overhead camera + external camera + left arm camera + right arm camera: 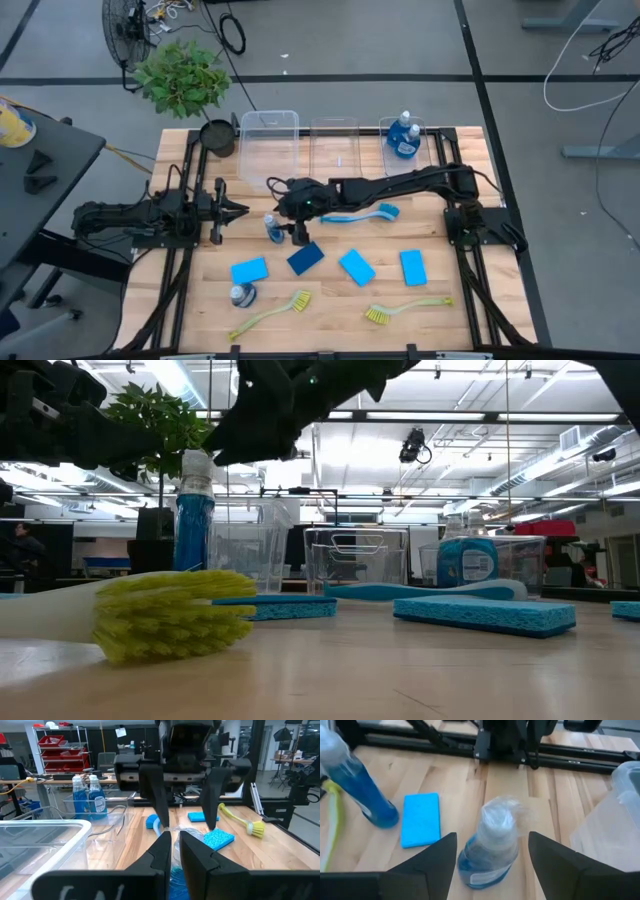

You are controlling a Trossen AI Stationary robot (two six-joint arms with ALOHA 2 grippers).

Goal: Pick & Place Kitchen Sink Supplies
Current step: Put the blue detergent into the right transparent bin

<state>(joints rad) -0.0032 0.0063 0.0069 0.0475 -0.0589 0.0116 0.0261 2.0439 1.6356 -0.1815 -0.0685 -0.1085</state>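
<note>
A small blue bottle (489,851) with a pale cap stands upright on its base on the wooden table (330,300). My right gripper (492,839) reaches in from the table's right, slanting down, and is open. One finger stands on each side of the bottle's cap without touching it; the high view shows this gripper (284,222) beside the bottle (272,228). My left gripper (238,210) waits shut and level at the table's left, pointing at the bottle. A second bottle (243,296) stands near the front left. Several blue sponges (356,266), a blue brush (362,213) and two yellow-green brushes (270,312) lie flat on the table.
Three clear bins (268,140) line the far edge; the right one (420,128) holds two blue bottles (404,138). A potted plant (186,80) stands at the far left corner. The blue brush lies between the sponges and the bins.
</note>
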